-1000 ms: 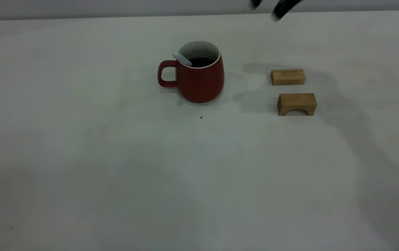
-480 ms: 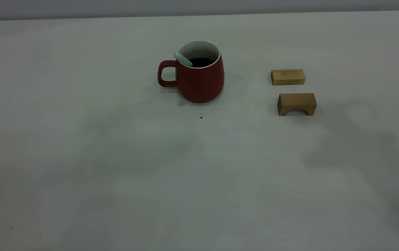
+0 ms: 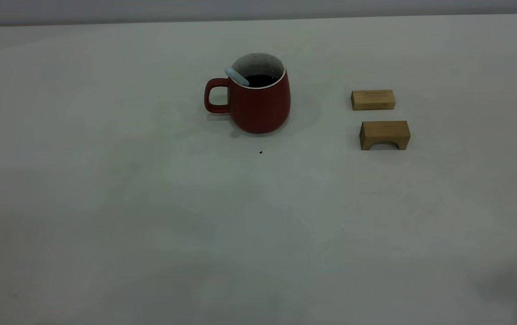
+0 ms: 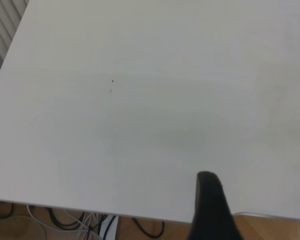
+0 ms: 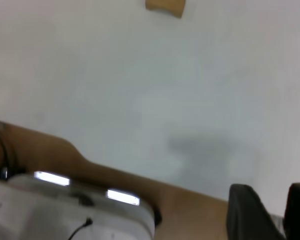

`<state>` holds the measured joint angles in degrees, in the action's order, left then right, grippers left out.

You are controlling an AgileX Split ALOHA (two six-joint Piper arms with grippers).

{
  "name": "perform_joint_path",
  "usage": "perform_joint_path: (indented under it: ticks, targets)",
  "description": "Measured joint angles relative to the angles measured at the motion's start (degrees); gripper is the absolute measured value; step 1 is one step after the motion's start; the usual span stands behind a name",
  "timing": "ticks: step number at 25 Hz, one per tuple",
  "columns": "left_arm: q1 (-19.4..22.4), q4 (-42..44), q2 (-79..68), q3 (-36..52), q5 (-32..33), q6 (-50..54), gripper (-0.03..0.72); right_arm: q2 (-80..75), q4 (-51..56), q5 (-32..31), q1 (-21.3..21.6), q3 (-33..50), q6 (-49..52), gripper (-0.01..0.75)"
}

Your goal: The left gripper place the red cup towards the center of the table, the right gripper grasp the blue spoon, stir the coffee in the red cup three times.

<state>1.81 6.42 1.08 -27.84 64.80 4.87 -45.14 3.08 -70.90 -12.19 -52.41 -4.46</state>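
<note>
The red cup (image 3: 258, 106) stands upright a little behind the center of the table (image 3: 260, 152), its handle pointing to the exterior view's left. Dark coffee (image 3: 262, 80) fills it partway. The blue spoon (image 3: 236, 76) rests in the cup, with its pale handle leaning on the rim above the cup's handle and its bowl hidden in the liquid. Neither gripper appears in the exterior view. My left gripper (image 4: 212, 210) shows only as a dark tip over the table's edge. My right gripper (image 5: 272, 212) hangs open and empty, also over a table edge, far from the cup.
Two wooden blocks lie right of the cup: a flat one (image 3: 373, 99) and an arched one (image 3: 384, 134) in front of it. One block (image 5: 165, 6) shows far off in the right wrist view. Cables (image 4: 90, 220) hang below the table edge.
One second ago the right gripper's dark tips showed at the exterior view's top edge; they have left the view. The arm shadow on the right has slid toward the table's front edge. Cup and spoon have not moved.
</note>
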Motion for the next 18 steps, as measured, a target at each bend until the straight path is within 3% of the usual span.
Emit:
perform_joint_path:
  ticks: [6,12,18]
  targets:
    - [0.0,0.0,0.0,0.0,0.0,0.0,0.558,26.7,-1.2,0.5,9.4,6.5,-0.6,0.23]
    - [0.0,0.0,0.0,0.0,0.0,0.0,0.558,42.4,-1.1,5.4,11.0,14.4,-0.6,0.236]
    - [0.0,0.0,0.0,0.0,0.0,0.0,0.558,44.0,3.1,6.1,11.5,24.1,-0.2,0.236]
